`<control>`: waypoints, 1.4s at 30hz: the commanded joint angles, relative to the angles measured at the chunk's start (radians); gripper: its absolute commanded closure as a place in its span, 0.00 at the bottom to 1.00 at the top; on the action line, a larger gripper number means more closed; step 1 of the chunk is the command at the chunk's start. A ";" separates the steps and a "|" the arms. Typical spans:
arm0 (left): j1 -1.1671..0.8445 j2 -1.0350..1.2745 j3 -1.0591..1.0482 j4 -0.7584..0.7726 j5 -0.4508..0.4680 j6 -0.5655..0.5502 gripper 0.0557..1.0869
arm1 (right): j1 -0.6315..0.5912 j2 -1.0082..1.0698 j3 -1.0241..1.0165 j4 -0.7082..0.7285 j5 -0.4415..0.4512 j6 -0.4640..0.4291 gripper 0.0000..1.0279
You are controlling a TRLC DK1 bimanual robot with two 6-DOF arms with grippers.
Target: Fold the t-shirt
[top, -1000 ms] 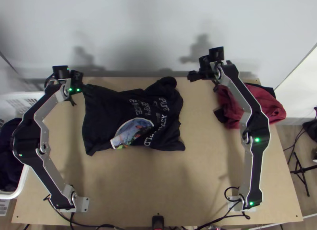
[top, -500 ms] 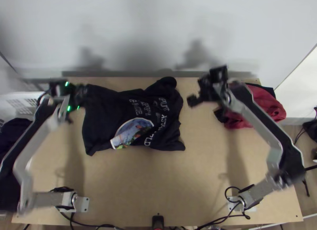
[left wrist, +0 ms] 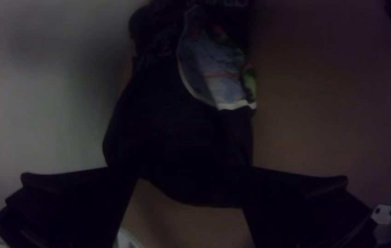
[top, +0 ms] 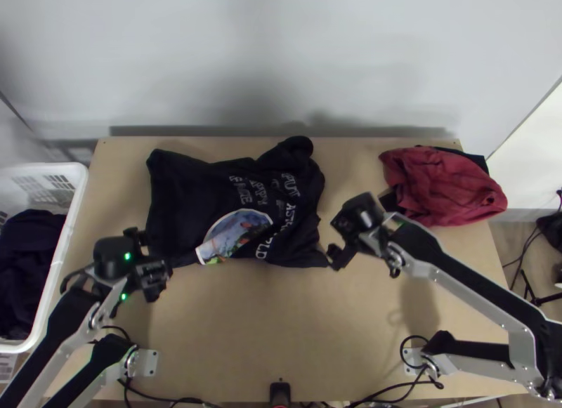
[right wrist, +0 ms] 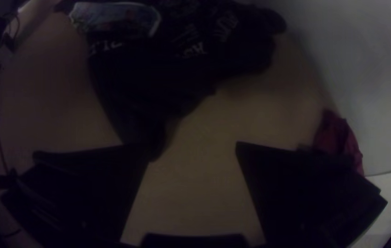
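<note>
The dark t-shirt (top: 197, 197) lies loosely folded and rumpled at the table's middle left, its white lettering and round picture facing up. By its lower left corner is my left gripper (top: 151, 257); in the left wrist view the same gripper (left wrist: 188, 183) has its fingers wide apart, the shirt (left wrist: 172, 119) beyond them. Beside the shirt's lower right corner stands my right gripper (top: 335, 248). In the right wrist view that gripper (right wrist: 193, 156) is open, with bare wood between its fingers and the shirt (right wrist: 154, 78) past one fingertip.
A red cloth (top: 449, 187) with dark fabric lies bunched at the table's back right. On the left, a white basket (top: 74, 190) holds dark cloth (top: 31, 267). Cables (top: 379, 392) run along the front edge, and a wall rises behind the table (top: 281, 324).
Both arms have drawn back from the table's far side toward its near edge, the right gripper ending beside the shirt's lower right corner. The shirt has kept its place.
</note>
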 commanded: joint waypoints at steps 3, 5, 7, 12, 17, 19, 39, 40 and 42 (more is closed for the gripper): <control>-0.065 -0.113 -0.131 -0.065 -0.065 0.124 0.08 | 0.091 -0.003 -0.087 0.028 0.054 -0.038 0.19; -0.060 -0.110 -0.141 -0.050 -0.065 0.138 0.08 | 0.109 0.009 -0.091 0.028 0.054 -0.047 0.24; -0.045 -0.093 -0.149 -0.027 -0.064 0.156 0.08 | 0.144 0.018 -0.093 0.028 0.054 -0.047 0.24; -0.082 -0.049 -0.132 0.007 -0.061 0.132 0.08 | 0.213 0.044 -0.107 0.028 0.052 -0.041 0.24; -0.082 -0.021 -0.126 0.024 -0.041 0.152 0.08 | 0.255 0.059 -0.108 0.028 0.052 -0.016 0.24; -0.082 -0.011 -0.129 0.021 -0.025 0.168 0.08 | 0.256 0.076 -0.101 0.028 0.052 -0.016 0.24; 0.130 0.336 -0.084 0.062 0.038 0.282 0.14 | 0.270 0.187 -0.036 0.075 0.000 0.001 0.33; 0.132 0.348 -0.084 0.067 0.039 0.282 0.14 | 0.270 0.201 -0.030 0.075 0.000 -0.001 0.33; 0.135 0.373 -0.081 0.078 0.047 0.285 0.14 | 0.264 0.231 -0.010 0.081 0.000 -0.002 0.33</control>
